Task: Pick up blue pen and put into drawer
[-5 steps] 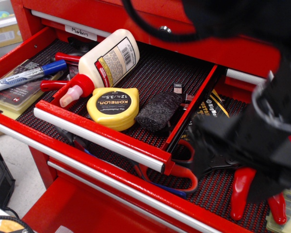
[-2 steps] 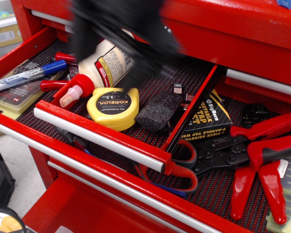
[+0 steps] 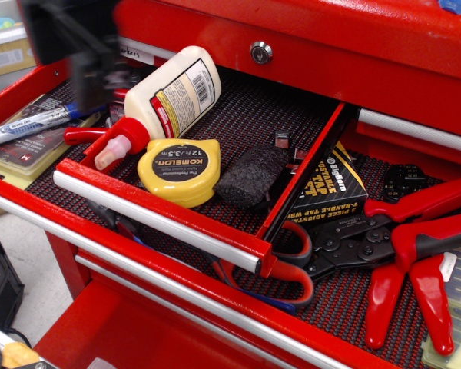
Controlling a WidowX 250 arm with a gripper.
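Note:
The blue pen [image 3: 27, 125] lies at the far left on a flat package [image 3: 23, 157], its white-grey barrel pointing left and its blue cap end toward the right. My gripper [image 3: 81, 54] is a dark motion-blurred shape at the upper left, just above the cap end and partly hiding it. The blur hides whether its jaws are open or shut. The open red drawer [image 3: 161, 219] with a black-red mat sits right of the pen.
In the drawer lie a glue bottle [image 3: 169, 96], a yellow tape measure [image 3: 177, 169] and a black block [image 3: 250, 177]. The lower drawer holds red-handled pliers [image 3: 415, 238] and a tap set package [image 3: 330, 188] at the right.
My gripper has swept from the lower right over the pliers, across the glue bottle, to the upper left above the pen. The pen and other objects have not moved.

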